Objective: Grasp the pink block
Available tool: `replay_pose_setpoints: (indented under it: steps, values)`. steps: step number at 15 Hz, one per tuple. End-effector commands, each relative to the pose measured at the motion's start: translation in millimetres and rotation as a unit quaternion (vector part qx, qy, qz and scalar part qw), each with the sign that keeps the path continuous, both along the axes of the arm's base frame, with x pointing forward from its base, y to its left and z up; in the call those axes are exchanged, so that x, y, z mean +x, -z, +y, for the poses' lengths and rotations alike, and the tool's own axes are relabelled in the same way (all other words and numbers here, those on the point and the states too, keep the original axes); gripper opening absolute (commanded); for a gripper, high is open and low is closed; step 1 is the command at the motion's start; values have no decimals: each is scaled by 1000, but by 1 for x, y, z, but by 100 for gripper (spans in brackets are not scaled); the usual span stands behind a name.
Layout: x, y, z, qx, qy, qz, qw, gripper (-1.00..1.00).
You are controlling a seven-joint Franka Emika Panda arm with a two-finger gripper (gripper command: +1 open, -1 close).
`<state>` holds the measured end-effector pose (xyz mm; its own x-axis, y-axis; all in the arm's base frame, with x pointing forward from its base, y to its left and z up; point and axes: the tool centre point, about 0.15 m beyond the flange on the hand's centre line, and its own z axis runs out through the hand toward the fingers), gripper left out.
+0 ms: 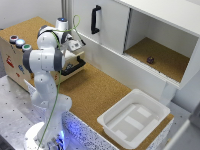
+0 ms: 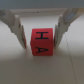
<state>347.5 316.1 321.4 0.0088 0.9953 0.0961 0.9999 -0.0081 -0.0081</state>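
Note:
In the wrist view the pink block [image 2: 42,42], a small reddish-pink cube with dark letters on its faces, rests on a pale surface. My gripper [image 2: 40,40] straddles it, one finger [image 2: 19,29] on each side with a narrow gap to the cube, so it is open. In the exterior view the gripper [image 1: 76,47] is at the open drawer of the wooden box [image 1: 15,57] at the exterior view's left. The arm and hand hide the pink block there.
Three round buttons [image 1: 20,43] sit on top of the wooden box. A dark maroon cube [image 1: 150,60] lies inside the open white cabinet [image 1: 165,55]. A white tray [image 1: 135,117] stands on the cork table [image 1: 95,92] at the exterior view's right.

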Motion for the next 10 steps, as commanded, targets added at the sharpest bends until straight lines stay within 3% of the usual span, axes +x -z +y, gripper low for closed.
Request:
replay_pose_setpoints:
  steps: [1,4,5,10]
  values:
    - [16,-1,5,-46,19,1,999,-100]
    - [15,-36,1,-30,35,-22,999,-100]
    - [11,-59,4,-26,29,-43,998,-100]
    - [-26,-148,43,17,-19,-74,997,-100]
